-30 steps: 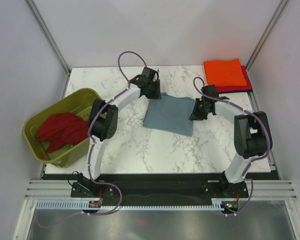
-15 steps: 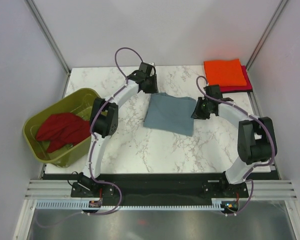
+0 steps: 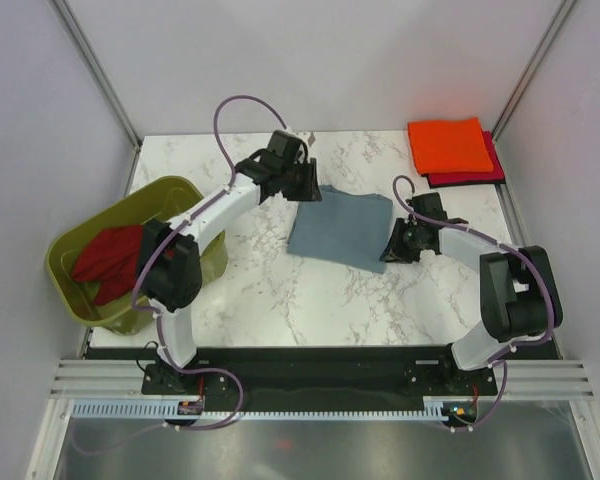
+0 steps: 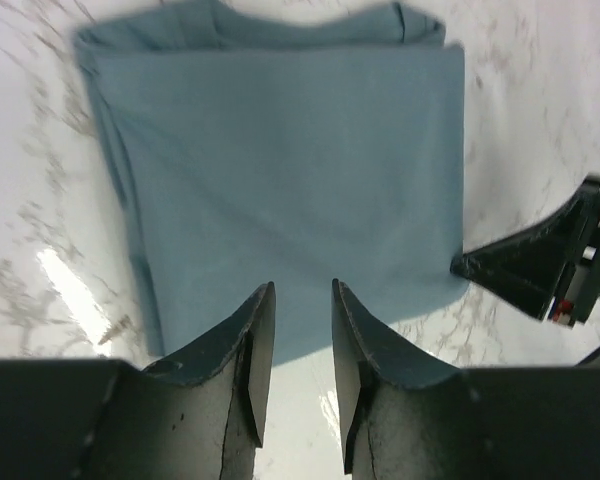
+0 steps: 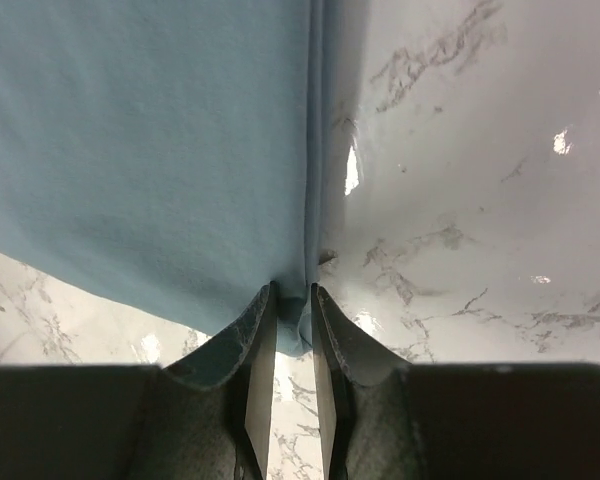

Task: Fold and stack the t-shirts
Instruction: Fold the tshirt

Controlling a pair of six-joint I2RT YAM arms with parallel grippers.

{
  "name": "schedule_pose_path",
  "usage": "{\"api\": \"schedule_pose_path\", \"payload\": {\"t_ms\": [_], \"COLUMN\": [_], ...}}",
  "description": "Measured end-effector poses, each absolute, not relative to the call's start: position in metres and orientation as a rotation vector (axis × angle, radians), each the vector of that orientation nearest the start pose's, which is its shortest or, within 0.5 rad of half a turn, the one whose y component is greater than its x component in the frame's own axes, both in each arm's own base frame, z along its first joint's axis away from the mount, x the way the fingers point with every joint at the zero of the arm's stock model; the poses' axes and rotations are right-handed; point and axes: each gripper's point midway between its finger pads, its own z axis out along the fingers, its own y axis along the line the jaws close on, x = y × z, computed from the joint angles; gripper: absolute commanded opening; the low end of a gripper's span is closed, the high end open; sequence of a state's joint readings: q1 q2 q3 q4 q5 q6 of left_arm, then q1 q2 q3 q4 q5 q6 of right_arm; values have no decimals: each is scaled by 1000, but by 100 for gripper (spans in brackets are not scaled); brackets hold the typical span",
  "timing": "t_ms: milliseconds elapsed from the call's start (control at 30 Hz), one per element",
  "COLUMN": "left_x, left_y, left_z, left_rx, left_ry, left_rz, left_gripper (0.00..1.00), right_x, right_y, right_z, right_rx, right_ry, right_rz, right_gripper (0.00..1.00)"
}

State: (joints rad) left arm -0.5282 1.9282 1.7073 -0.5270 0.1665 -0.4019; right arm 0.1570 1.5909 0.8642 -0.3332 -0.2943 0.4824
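A: What's changed?
B: Your left gripper (image 4: 300,292) has backed off the folded slate blue-grey t-shirt (image 3: 340,230) on the white marble table (image 3: 280,290), jaws half apart, holding nothing. Your right gripper (image 5: 291,292) straddles its edge, jaws narrow; grip unclear. Stacking looks next.

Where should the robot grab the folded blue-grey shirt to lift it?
Grip the soft slate blue-grey folded t-shirt at its thick layered edge on the robot's right, coming in low from that side. The layers stack up there, so one pinch should catch them all. The right claw straddles that edge.
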Motion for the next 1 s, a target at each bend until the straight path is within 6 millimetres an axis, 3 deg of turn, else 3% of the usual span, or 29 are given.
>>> {"api": "schedule_pose_path", "payload": {"t_ms": [67,167,267,333,367,433,567,667,733,933,1000], "left_x": [406,373,350,343,346,352,353,350,351,358,352], "left_y": [-310,-315,-295,-282,-281,-276,-273,-272,-275,-287,-283], "left_z": [156,102,45,22,24,25,27,42,69,197,234], "left_rx": [280,319,294,253,236,212,200,210,229,310,331], "left_ry": [2423,2555,2701,2762,2760,2744,2743,2732,2699,2415,2327], "left_rz": [-645,-587,-458,-408,-416,-397,-389,-399,-434,-610,-647], "left_gripper": [36,36,35,35,35,35,36,37,37,40,40], "right_x": [313,315,315,316,319,330,373,404,416,423,432], "right_y": [120,119,118,116,114,111,105,103,100,99,102], "right_z": [29,26,26,28,31,40,67,74,68,28,30], "right_rx": [337,330,332,338,341,338,304,272,259,271,263], "right_ry": [2682,2681,2679,2676,2671,2641,2540,2491,2490,2551,2515], "right_rz": [592,586,582,571,567,547,515,494,476,463,486], "right_gripper": [27,28,32,37,44,48,56,62,65,67,67]}}
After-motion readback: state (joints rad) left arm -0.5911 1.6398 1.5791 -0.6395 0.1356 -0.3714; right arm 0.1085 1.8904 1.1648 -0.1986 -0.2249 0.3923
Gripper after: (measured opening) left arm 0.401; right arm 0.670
